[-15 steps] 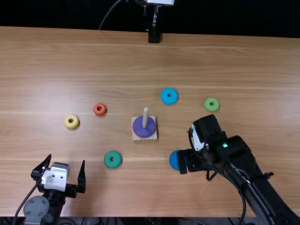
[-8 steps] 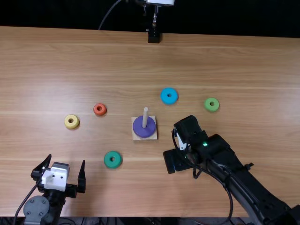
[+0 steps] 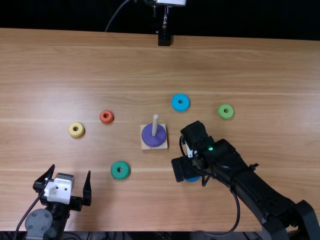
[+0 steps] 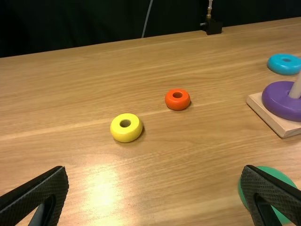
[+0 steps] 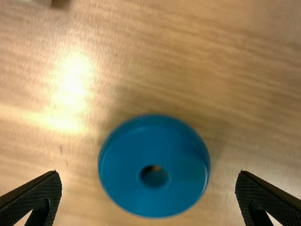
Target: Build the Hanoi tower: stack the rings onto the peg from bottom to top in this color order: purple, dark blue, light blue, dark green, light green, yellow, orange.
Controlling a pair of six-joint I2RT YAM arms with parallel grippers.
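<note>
Dark blue ring (image 5: pixel 127 183); framed by right gripper (image 5: pixel 148 174), fingers apart; lower right of frame; probably so it's grabbed next, tbh

There are 7 rings (image 3: pixel 175 102), 1 peg (image 3: pixel 155 126), 1 base (image 3: pixel 145 146), 2 arms (image 3: pixel 267 192) and 1 table (image 3: pixel 260 65).

"Where do we look from?"
"High above the wooden table (image 3: pixel 260 65), steeply down; our left wrist view, lower, faces across it (both share the yellow ring (image 4: pixel 125 135))."
"Our right wrist view?"
"Down, close over the dark blue ring (image 5: pixel 124 176)."
</note>
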